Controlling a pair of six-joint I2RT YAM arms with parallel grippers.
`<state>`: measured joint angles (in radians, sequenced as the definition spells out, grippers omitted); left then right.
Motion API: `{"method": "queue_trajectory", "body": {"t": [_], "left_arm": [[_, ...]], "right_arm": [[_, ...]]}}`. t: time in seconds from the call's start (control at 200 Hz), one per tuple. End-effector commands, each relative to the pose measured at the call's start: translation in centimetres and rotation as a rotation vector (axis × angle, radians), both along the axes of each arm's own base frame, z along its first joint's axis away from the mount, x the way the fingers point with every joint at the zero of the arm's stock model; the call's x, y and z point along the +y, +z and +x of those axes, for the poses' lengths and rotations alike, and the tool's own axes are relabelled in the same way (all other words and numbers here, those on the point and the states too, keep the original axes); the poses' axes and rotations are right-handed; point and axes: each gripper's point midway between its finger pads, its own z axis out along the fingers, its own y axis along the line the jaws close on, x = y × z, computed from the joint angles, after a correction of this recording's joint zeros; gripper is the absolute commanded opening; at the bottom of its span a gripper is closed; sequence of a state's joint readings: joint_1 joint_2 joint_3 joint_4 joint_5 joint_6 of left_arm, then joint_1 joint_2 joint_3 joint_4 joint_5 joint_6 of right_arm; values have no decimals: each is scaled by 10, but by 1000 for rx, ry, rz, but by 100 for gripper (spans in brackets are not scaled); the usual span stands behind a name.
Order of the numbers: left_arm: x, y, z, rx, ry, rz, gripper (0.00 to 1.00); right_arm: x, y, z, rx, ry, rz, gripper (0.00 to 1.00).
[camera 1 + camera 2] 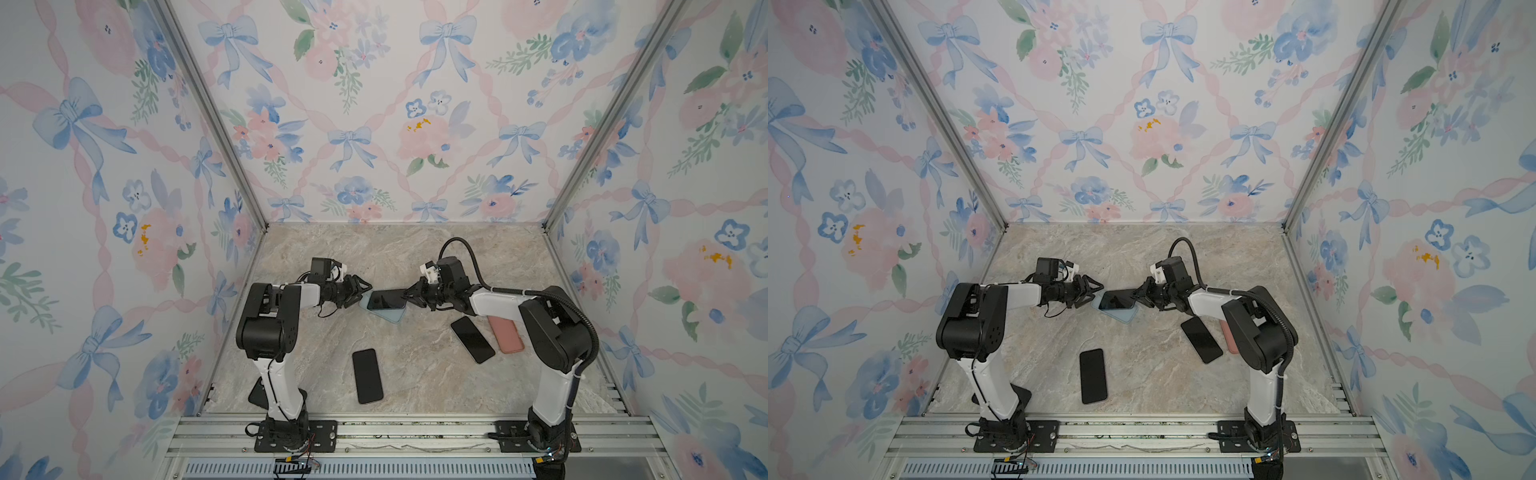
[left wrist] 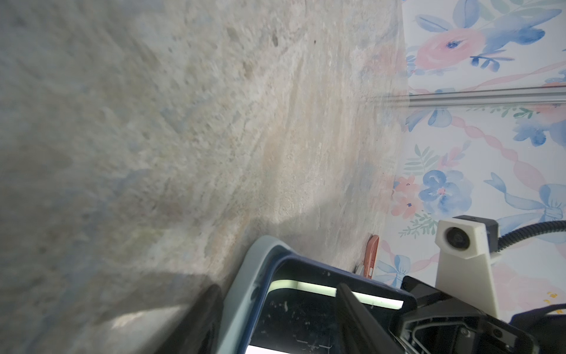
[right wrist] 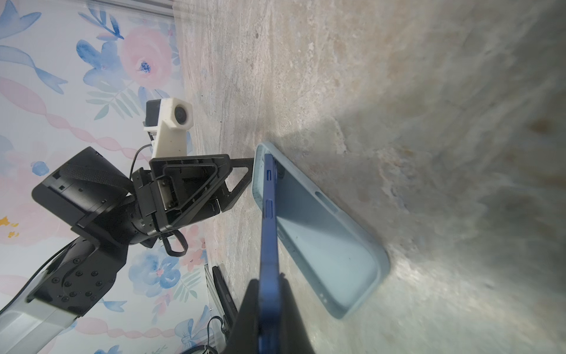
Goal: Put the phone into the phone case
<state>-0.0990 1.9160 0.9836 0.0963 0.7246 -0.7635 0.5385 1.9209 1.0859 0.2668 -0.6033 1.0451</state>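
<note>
A blue-edged phone is tilted, its left end inside a light blue phone case that lies flat on the marble table. My right gripper is shut on the phone's raised right end. In the right wrist view the phone stands edge-on above the case's hollow. My left gripper is open at the case's left end, one finger on each side. One fingertip is against the case's rim.
A black phone lies near the front centre of the table. Another black phone and a pink case lie by the right arm. A dark object sits behind the left arm's base. Floral walls enclose three sides.
</note>
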Motion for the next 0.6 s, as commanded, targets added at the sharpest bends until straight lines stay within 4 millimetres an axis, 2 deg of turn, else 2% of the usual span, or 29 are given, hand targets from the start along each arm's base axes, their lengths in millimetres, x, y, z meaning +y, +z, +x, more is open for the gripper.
{"method": "queue_trajectory", "body": {"t": [0.0, 0.29, 0.595], "left_arm": [[-3, -22, -27, 103, -2, 36, 60], [-14, -19, -42, 96, -17, 20, 58], [-16, -20, -42, 90, -25, 23, 58]], "right_arm": [[1, -8, 0, 14, -8, 9, 2], [4, -13, -2, 26, -5, 11, 2], [6, -18, -10, 31, 54, -18, 2]]}}
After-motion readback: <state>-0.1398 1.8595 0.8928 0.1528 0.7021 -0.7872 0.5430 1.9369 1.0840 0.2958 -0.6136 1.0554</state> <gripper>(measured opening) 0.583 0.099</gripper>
